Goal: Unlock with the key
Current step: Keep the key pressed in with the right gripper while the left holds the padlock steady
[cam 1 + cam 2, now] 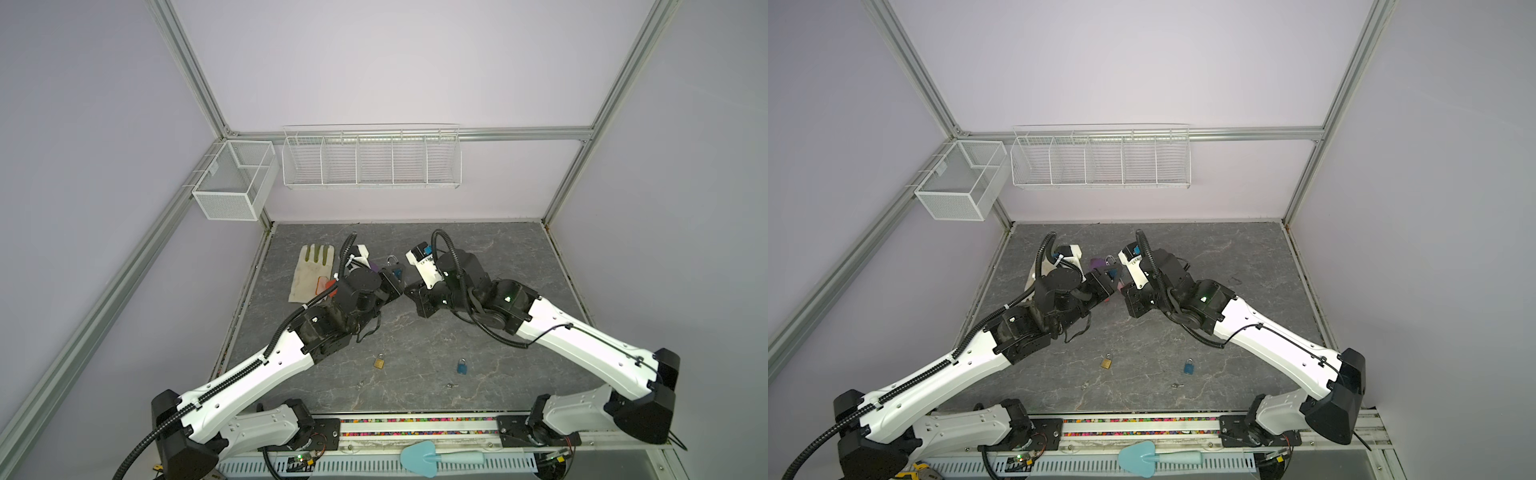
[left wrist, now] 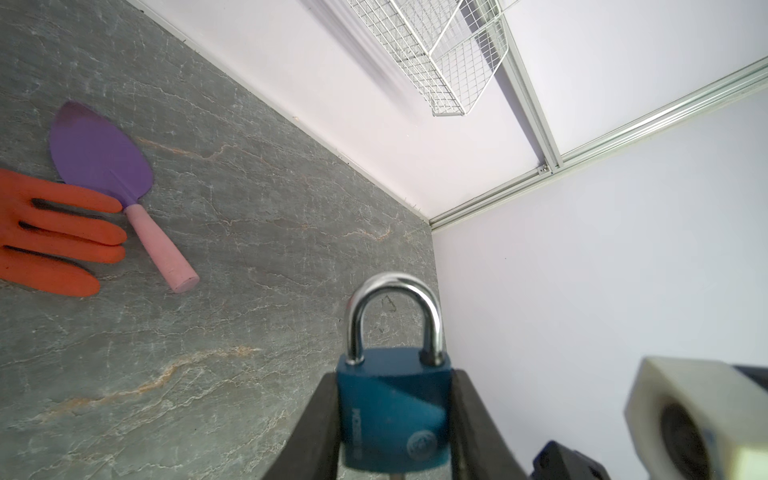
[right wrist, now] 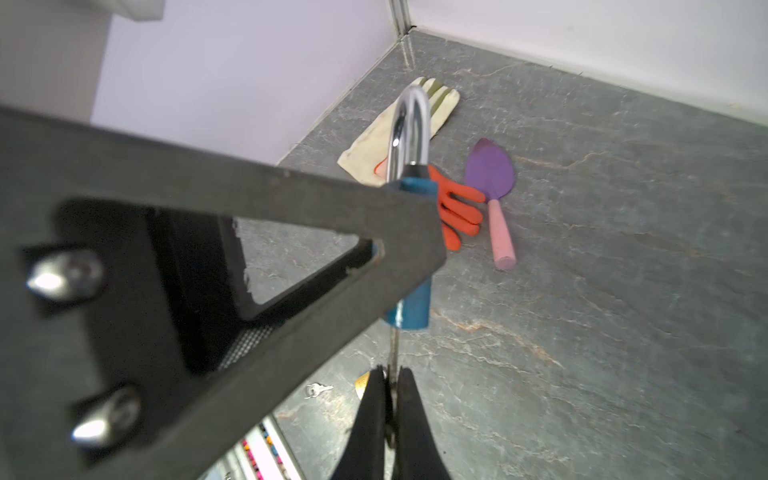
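A blue padlock (image 2: 392, 409) with a silver shackle (image 2: 392, 291) is held off the table, and my left gripper (image 2: 395, 378) is shut on its body, one finger on each side. Both shackle legs sit in the body. In the right wrist view a thin metal key (image 3: 395, 349) runs from the padlock's (image 3: 409, 307) underside into my right gripper (image 3: 391, 371), which is shut on it. In both top views the two grippers meet mid-table, left gripper (image 1: 395, 278) and right gripper (image 1: 409, 291), with the padlock (image 1: 1113, 270) between them.
A gold padlock (image 1: 379, 362), a second blue padlock (image 1: 461, 367) and loose keys (image 1: 450, 385) lie near the front. A white glove (image 1: 311, 272), an orange glove (image 2: 54, 237) and a purple trowel (image 2: 104, 162) lie at back left. Wire baskets (image 1: 372, 158) hang on the wall.
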### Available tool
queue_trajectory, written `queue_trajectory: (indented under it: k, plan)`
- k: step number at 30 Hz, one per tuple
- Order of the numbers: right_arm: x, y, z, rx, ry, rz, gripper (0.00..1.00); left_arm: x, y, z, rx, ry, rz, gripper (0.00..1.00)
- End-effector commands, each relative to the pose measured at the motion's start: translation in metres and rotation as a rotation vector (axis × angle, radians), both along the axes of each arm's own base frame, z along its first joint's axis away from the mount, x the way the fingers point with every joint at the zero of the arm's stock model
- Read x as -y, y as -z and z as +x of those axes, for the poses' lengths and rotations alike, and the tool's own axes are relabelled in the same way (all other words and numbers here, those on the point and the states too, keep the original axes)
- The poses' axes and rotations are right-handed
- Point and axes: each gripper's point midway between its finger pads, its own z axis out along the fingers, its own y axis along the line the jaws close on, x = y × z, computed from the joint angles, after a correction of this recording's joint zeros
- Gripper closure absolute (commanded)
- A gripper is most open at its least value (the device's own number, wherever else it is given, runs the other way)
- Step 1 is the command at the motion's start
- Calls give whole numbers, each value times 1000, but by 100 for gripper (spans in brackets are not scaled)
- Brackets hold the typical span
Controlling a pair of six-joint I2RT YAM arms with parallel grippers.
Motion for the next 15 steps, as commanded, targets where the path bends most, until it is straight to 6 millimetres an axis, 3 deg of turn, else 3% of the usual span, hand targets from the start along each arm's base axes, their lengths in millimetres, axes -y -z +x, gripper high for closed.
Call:
queue_trajectory:
  k: [1, 7, 15]
  plan:
    - [-15, -80, 11, 52, -33, 303, 93, 18, 18, -26, -5, 169, 68, 100]
    - [-13, -72, 17, 100, 9, 218, 93, 20, 13, -30, 23, 207, 74, 100]
    - [3, -62, 28, 206, 113, 41, 93, -5, 27, -23, -39, 92, 186, 100]
